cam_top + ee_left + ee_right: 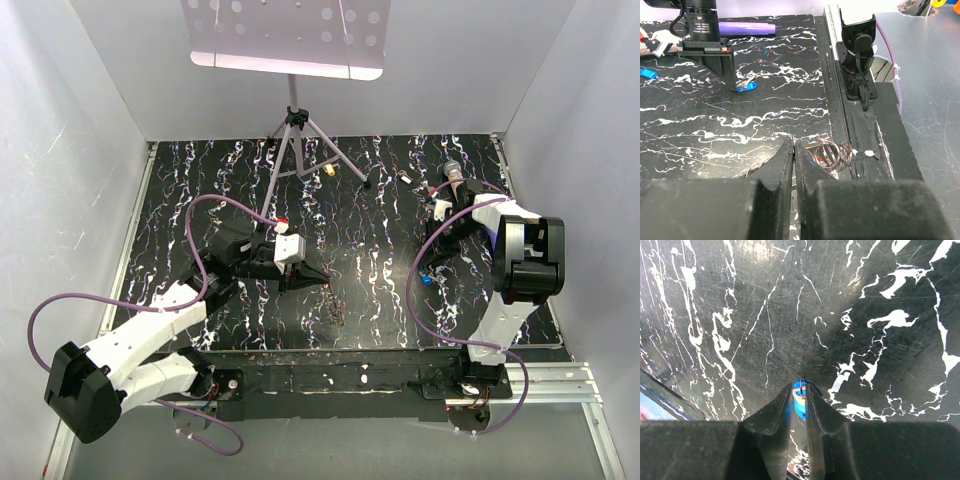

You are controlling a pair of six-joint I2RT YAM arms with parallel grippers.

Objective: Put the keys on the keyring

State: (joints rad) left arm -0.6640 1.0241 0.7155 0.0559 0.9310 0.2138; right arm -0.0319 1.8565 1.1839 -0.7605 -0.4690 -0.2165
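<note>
White walls point(60, 150) close in the black marbled table point(380, 230) on the left, top and right of the overhead view, and a black strip point(330, 375) carrying the arm bases runs along its bottom edge. A music stand point(290, 40) plants its tripod at the top centre. Below it a broad stretch of marbled surface lies between the two arms. The left gripper point(794, 146) sits left of centre in that stretch, its fingers nearly together with a slight gap. In its wrist view the keyring point(832, 152), a tangle of thin wire loops, lies just right of the fingertips, close against the black strip. One strand shows to their left too, and I cannot tell whether the fingers touch it. The right gripper point(799, 392) points down near the right wall, jaws narrow and slightly open around the head of a blue key point(800, 401), which fills the gap between the tips. A second blue key point(647, 74) lies at the left edge of the left wrist view, with a purple pen point(747, 27) at the top.
</note>
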